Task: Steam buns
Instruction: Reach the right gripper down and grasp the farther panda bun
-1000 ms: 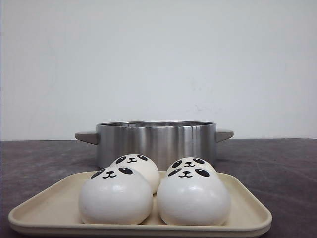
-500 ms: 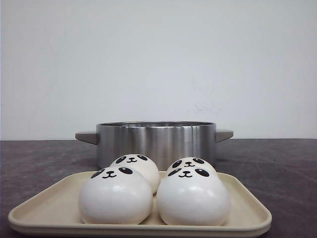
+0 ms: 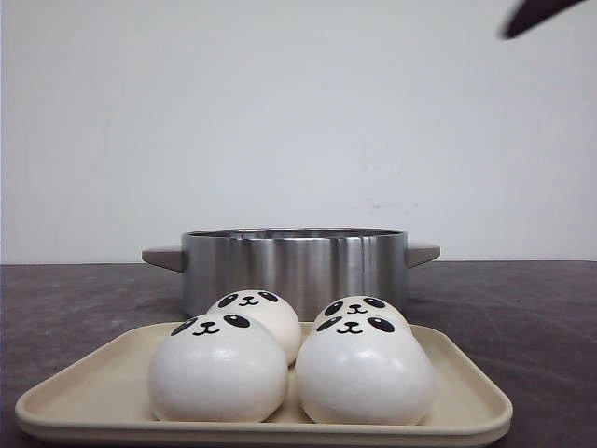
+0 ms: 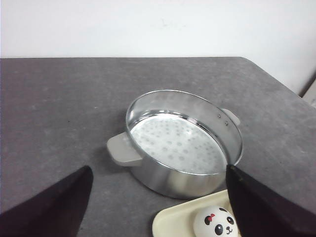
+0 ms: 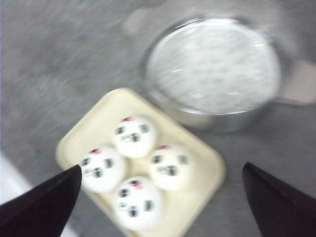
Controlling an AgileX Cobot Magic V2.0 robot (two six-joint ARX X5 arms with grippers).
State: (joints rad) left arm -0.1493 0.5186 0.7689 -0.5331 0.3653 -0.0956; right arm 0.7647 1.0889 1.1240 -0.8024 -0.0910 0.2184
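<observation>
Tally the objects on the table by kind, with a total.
Panda buns: 4
Beige tray: 1
Steel steamer pot: 1
Total: 6

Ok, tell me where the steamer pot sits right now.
In the front view the pot stands mid-table, directly behind the tray holding the four buns, its handles pointing left and right.
</observation>
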